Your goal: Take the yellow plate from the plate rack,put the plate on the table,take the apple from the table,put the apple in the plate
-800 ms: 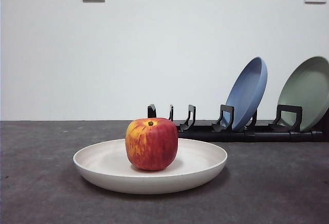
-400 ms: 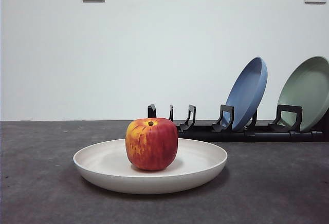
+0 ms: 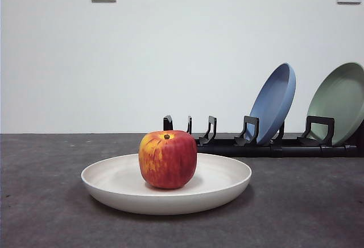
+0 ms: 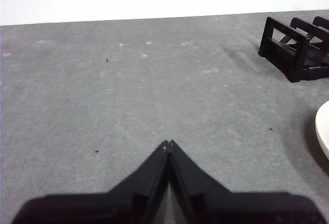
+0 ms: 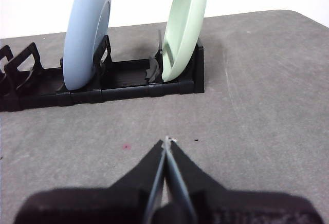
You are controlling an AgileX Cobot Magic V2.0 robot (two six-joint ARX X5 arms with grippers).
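1. The left gripper (image 4: 168, 144) is matte black — two flat, wedge-shaped jaws that taper to thin tips, widening into a blocky black base.
2. The right gripper (image 5: 167, 141) has the same black, tapered build; a pale, bluish-grey strip lines the inner faces of its jaws.
3. Neither wrist view shows cables, screws or markings on the grippers.
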